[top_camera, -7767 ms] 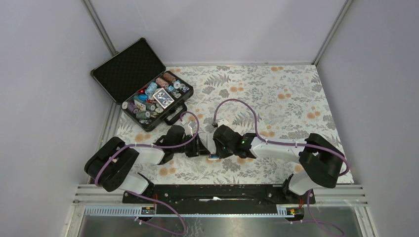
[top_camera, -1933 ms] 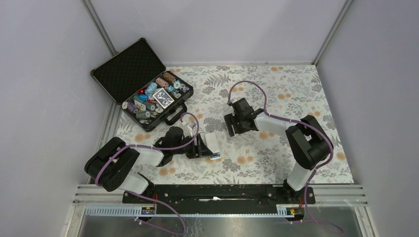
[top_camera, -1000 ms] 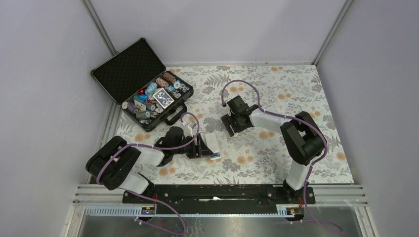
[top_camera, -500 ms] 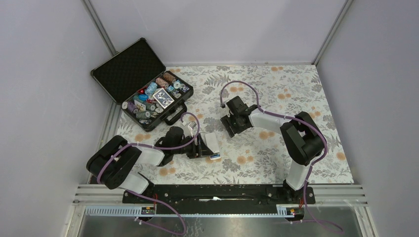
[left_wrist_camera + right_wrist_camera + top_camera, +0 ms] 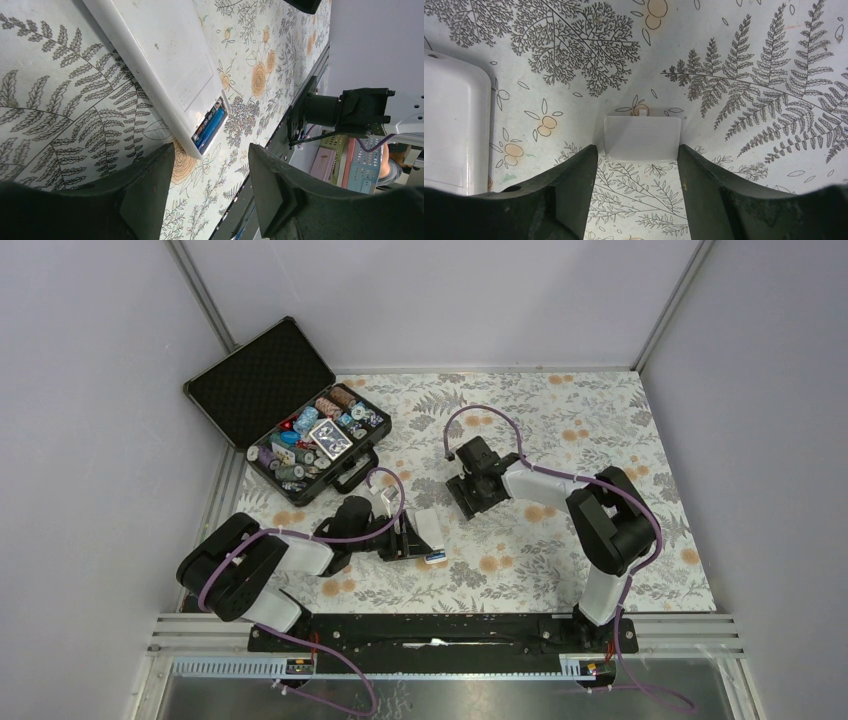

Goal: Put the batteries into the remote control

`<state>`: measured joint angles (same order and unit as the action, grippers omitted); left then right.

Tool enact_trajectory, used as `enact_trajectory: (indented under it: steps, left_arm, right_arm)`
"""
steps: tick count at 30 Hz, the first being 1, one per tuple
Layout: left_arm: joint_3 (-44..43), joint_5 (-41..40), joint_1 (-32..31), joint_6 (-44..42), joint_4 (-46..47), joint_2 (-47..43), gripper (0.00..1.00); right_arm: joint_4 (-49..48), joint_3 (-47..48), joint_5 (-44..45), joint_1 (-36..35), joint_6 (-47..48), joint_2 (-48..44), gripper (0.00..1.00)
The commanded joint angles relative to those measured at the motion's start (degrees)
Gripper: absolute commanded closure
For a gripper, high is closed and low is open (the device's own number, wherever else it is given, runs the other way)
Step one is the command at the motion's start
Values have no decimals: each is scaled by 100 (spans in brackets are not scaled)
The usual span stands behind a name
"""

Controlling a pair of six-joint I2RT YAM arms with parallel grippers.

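Right claw (image 5: pixel 638 148) (agape) flanks cover (image 5: pixel 642 135).

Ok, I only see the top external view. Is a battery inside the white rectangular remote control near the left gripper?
Observer: Yes, the left wrist view shows a blue cylindrical battery seated in the open end of the white rectangular remote control.
Operator: And the lid for that end?
Observer: The right wrist view shows a small white plastic cover lying flat on the floral cloth between the right gripper's open fingers, ungripped.
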<state>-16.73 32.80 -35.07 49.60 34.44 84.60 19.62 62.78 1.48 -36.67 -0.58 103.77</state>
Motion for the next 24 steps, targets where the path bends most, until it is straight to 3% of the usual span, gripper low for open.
enact_trajectory:
  steps: [1, 6, 15, 19, 24]
  left_arm:
    - [-34, 46, -17, -39, 63, 103, 38]
    - [-23, 46, -17, -31, 63, 106, 38]
    - [-41, 78, -13, -5, 114, 187, 38]
    - [-45, 85, -10, -3, 122, 189, 38]
    - [-50, 96, -15, 5, 141, 221, 38]
  right_arm:
    - [611, -38, 85, -117, -137, 104, 34]
    - [631, -40, 169, -158, -161, 134, 35]
    - [623, 99, 163, -189, -188, 278, 51]
    - [627, 129, 185, -186, -220, 301, 41]
    - [614, 159, 74, -191, -282, 391, 39]
